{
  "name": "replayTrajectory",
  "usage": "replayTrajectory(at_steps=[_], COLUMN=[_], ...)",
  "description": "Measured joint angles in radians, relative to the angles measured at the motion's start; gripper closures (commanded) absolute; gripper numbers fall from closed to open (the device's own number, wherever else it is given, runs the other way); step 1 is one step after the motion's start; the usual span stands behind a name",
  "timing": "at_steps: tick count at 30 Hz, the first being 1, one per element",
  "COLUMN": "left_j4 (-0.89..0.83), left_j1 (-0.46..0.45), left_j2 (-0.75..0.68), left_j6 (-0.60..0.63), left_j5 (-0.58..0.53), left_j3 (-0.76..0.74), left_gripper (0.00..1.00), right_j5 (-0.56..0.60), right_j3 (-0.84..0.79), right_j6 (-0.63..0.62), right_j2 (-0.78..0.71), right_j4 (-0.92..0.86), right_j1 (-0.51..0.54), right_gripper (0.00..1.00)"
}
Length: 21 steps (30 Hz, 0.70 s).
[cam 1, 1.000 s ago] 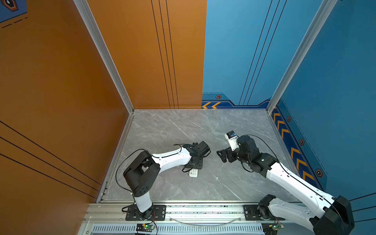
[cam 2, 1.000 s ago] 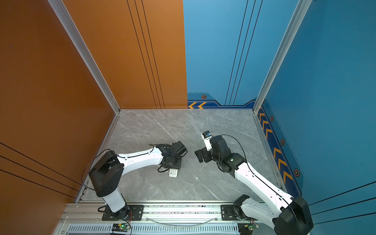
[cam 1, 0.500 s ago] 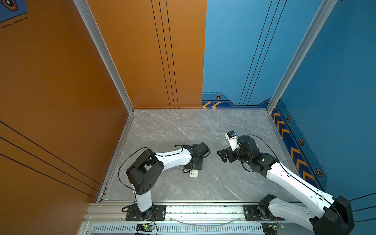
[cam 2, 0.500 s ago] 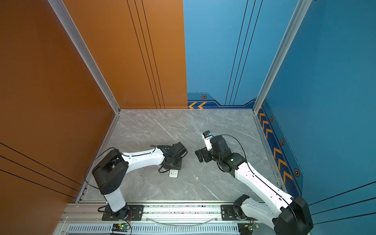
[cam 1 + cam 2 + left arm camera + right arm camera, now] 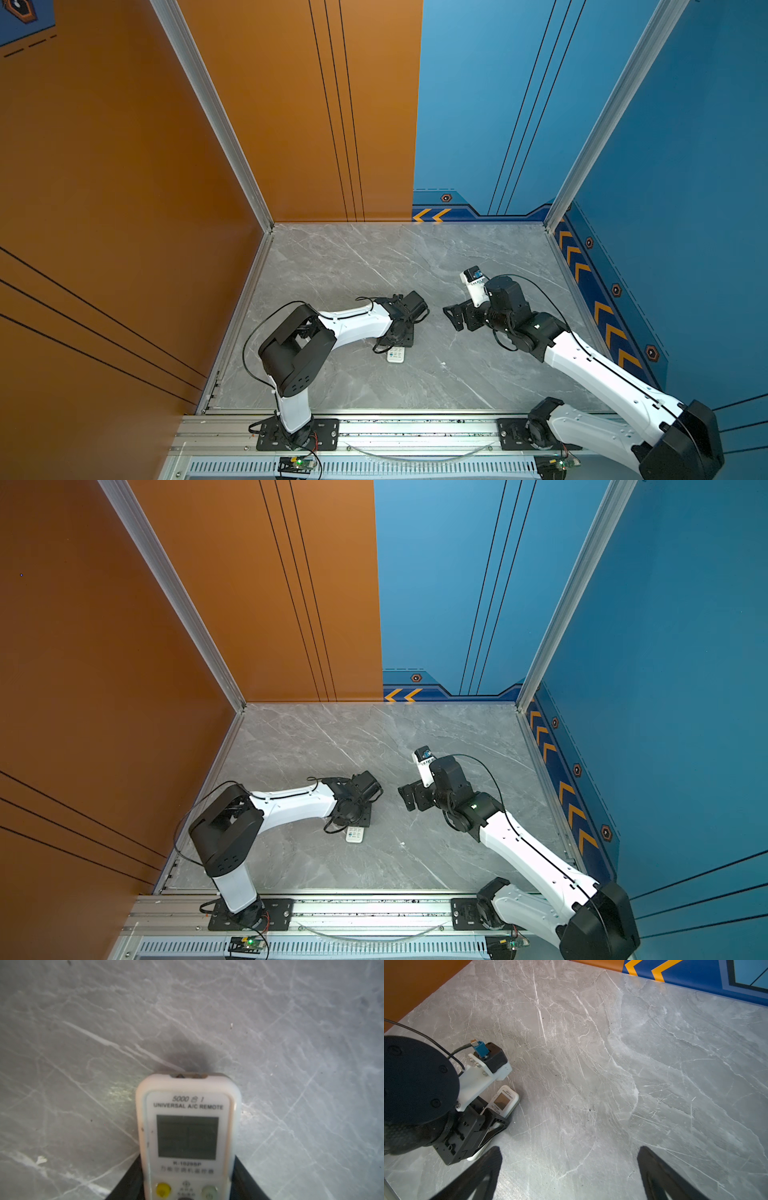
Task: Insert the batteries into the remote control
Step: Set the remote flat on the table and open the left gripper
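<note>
Veined marble tabletop [image 5: 612, 1043]; left gripper [image 5: 187, 1157] clamps white remote control [image 5: 188, 1103]; right gripper [image 5: 570, 1150] wide, empty.

Remote control [image 5: 188, 1138]: lower button rows cut off by the left wrist view's edge, screen readout blurred; in both top views part of it hides under the left gripper [image 5: 397, 340], markings too small to read.

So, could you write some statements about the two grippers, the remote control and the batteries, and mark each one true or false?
1. The left gripper has a finger on each side of the remote control. True.
2. The remote control's screen faces up. True.
3. The right gripper holds a battery. False: it is open and empty.
4. Both batteries lie beside the remote control. False: no view shows them.
</note>
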Motion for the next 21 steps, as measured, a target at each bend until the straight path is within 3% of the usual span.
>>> replayTrajectory(at_steps=[6, 21], left_j4=[0.002, 0.004], left_j1=[0.0, 0.0], left_j2=[0.0, 0.0], left_j6=[-0.001, -0.008], left_j5=[0.0, -0.001], left_j3=[0.0, -0.001], left_gripper=[0.77, 0.65], right_j5=[-0.004, -0.004], right_j3=[0.0, -0.004], right_j6=[0.0, 0.0], right_j2=[0.0, 0.0], right_j4=[0.0, 0.002], right_j1=[-0.004, -0.006], right_gripper=[0.0, 0.0])
